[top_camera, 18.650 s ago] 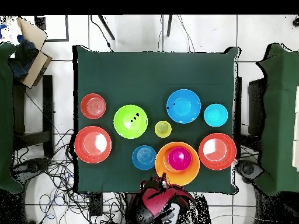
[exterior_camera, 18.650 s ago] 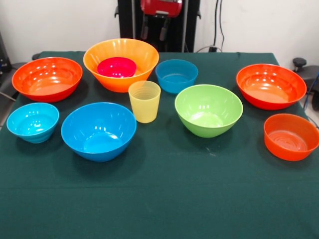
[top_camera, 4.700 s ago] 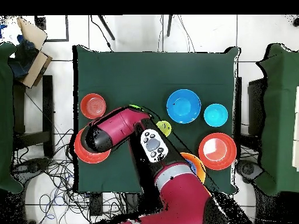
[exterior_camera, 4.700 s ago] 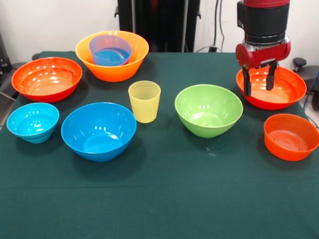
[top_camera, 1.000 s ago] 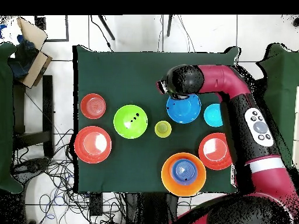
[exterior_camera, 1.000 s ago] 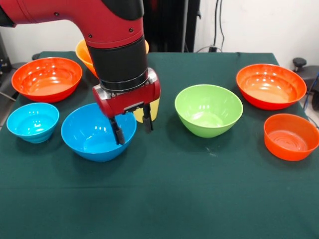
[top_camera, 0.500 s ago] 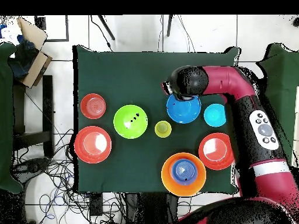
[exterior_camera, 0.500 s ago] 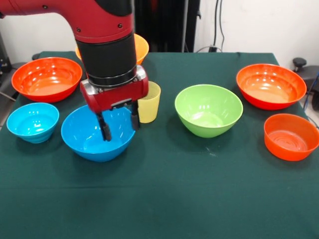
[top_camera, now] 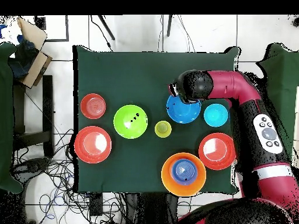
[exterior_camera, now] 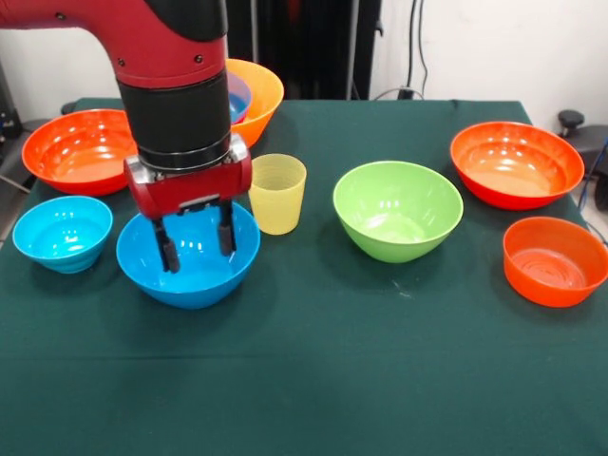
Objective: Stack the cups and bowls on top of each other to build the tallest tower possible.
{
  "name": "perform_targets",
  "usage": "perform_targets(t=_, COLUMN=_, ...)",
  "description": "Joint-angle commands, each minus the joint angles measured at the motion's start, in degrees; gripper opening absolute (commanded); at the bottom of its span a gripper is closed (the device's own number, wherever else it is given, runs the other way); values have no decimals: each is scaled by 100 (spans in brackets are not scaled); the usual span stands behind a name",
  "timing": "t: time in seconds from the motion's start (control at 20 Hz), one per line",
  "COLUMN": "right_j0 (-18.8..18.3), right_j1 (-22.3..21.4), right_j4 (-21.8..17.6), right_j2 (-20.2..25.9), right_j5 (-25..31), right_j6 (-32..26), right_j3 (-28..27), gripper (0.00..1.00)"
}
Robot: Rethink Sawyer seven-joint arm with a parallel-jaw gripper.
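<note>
Since half a second ago the gripper (exterior_camera: 198, 245) has slid sideways from beside the yellow cup (exterior_camera: 275, 193) to hang over the large blue bowl (exterior_camera: 188, 250). Its two black fingers (exterior_camera: 168, 249) stand fully parted, holding nothing, with their tips at about the bowl's near rim. Behind the arm, the tower (top_camera: 183, 169) sits in the large orange bowl (exterior_camera: 256, 95) with a blue bowl nested on top. Around them wait the cyan bowl (exterior_camera: 61, 232), the green bowl (exterior_camera: 397, 209) and three red-orange bowls. One risk: the glossy, curved wall could slip from a shallow pinch, or a descending finger could strike the rim and tip the bowl.
</note>
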Motion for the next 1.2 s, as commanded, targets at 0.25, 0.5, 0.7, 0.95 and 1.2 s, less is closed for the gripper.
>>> perform_targets(t=0.25, right_j0=-62, right_j1=818, right_j4=-378, right_j2=-324, right_j5=-1318, right_j6=-5, right_j3=479, gripper=100)
perform_targets(t=0.5, right_j0=-180, right_j1=904, right_j4=-412, right_j2=-356, right_j5=-1662, right_j6=-158, right_j3=695, gripper=100)
perform_targets(t=0.7, right_j0=-181, right_j1=988, right_j4=-427, right_j2=-391, right_j5=-1794, right_j6=-202, right_j3=684, gripper=100)
perform_targets(t=0.95, right_j0=-20, right_j1=954, right_j4=-345, right_j2=-428, right_j5=-1644, right_j6=-173, right_j3=479, gripper=100)
perform_targets(t=1.2, right_j0=43, right_j1=883, right_j4=-296, right_j2=-424, right_j5=-1554, right_j6=-157, right_j3=447, gripper=100)
